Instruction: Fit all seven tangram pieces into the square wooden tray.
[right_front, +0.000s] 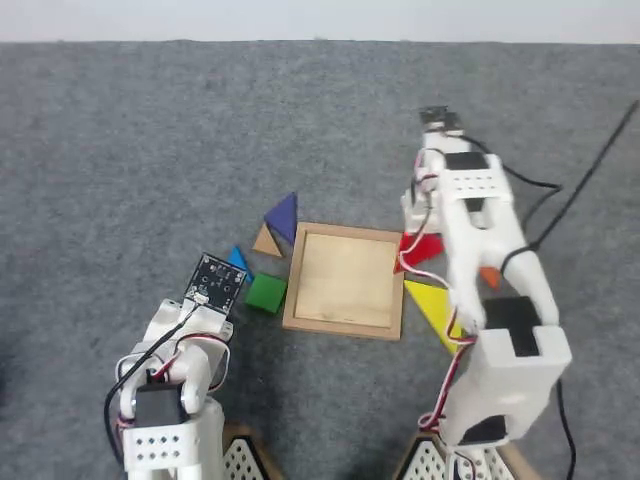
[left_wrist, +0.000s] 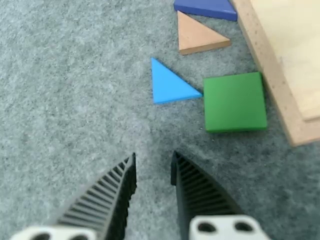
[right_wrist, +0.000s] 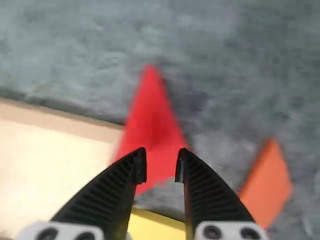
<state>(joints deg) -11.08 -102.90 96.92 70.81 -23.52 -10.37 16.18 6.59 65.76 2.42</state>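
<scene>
The tray (right_front: 293, 285) holds no piece yet; all seven lie around it on the tabletop (right_front: 150, 130). The right claw (right_wrist: 160, 167), slightly open and empty, hangs over the red triangle (right_wrist: 150, 115). The left claw (left_wrist: 152, 172), also slightly open and empty, is near the green square (left_wrist: 234, 102).

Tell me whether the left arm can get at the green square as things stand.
Probably yes. The left end effector hangs over bare carpet just short of the green square, holding nothing, with nothing between them. The blue triangle sits at one corner and the tray lies close beside it.
</scene>
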